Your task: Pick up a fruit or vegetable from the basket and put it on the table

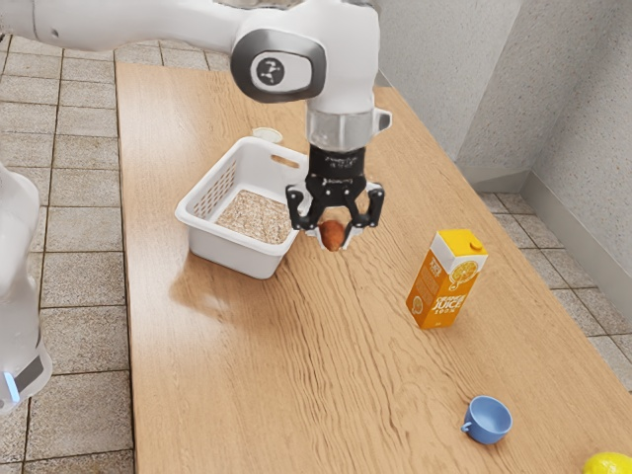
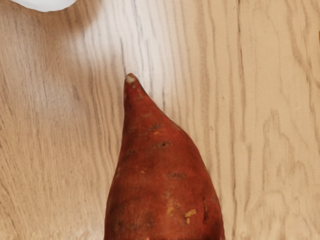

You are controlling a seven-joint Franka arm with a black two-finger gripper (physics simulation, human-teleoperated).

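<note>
"What did your gripper have?"

"You had its two fingers closed on a sweet potato, one on either side, with the tapered tip poking out past them. You were holding it up off the table, bare wood below."

"And close by your gripper?"

"Your white basket stood near it, toward the exterior view's left. Beyond that basket lay a small white round thing. On your gripper's other side, toward the exterior view's right, the orange juice carton stood upright."

"Farther out from it?"

"Past the carton you had a blue cup, then, farthest from your gripper, a yellow thing cut off by that view's edge."
</note>
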